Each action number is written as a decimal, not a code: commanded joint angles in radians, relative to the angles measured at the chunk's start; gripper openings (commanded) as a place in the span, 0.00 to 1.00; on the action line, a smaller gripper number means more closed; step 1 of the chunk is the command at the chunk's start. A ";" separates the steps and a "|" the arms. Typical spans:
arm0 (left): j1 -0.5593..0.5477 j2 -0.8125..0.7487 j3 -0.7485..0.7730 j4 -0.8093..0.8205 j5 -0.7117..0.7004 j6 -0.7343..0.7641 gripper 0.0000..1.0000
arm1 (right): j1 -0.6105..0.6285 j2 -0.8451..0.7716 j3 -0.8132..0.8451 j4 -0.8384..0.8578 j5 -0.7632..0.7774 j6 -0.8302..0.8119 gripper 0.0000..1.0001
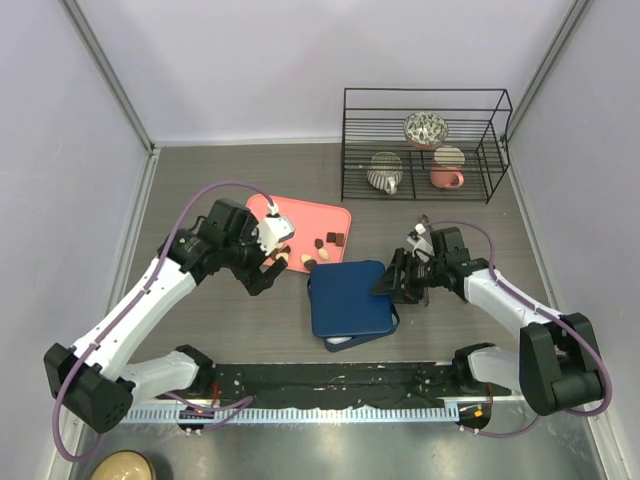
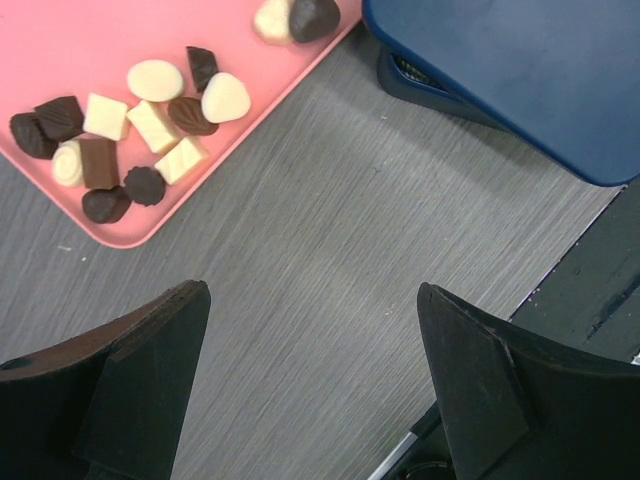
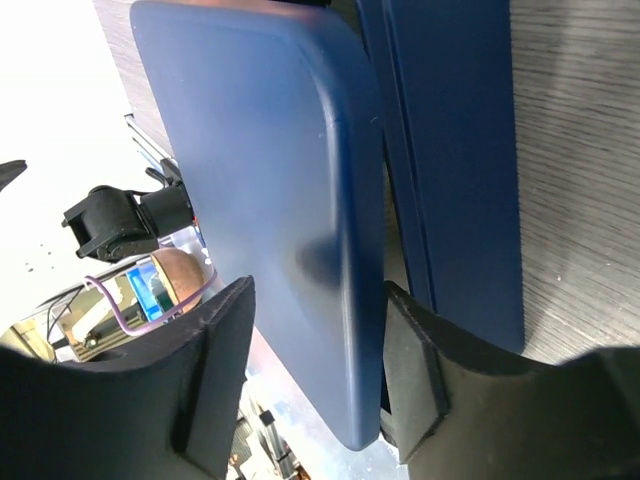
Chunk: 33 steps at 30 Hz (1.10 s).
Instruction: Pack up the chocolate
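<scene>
Currently the lid-handling step is in hand, and no piece is going into the box yet. The right end effector (image 3: 318, 300) is straddling the right edge of the blue lid (image 3: 270, 200), which is lying askew over the blue box (image 3: 450, 150); whether it is pressing on the lid I cannot tell. The left end effector (image 2: 312, 295) is hovering spread wide and empty over the worktop (image 2: 330, 220), near the pink tray (image 2: 60, 40) where the chocolate (image 2: 155, 125) is lying loose. Next, in my judgement, comes clearing the lid aside, then pinching one small piece.

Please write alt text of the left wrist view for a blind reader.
Dark and cream chocolates lie on a pink tray, upper left. A blue lid is upper right; the open left gripper hovers over the grey table.
</scene>
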 commanded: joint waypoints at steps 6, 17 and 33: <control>-0.003 0.044 -0.047 0.103 0.100 0.007 0.90 | -0.006 -0.056 0.096 -0.188 0.185 -0.064 0.59; -0.134 0.187 -0.141 0.167 0.062 0.059 0.82 | -0.045 -0.125 0.240 -0.408 0.360 -0.094 0.32; -0.255 0.197 -0.204 0.298 0.043 0.045 0.76 | 0.007 -0.053 0.164 -0.485 0.595 -0.066 0.02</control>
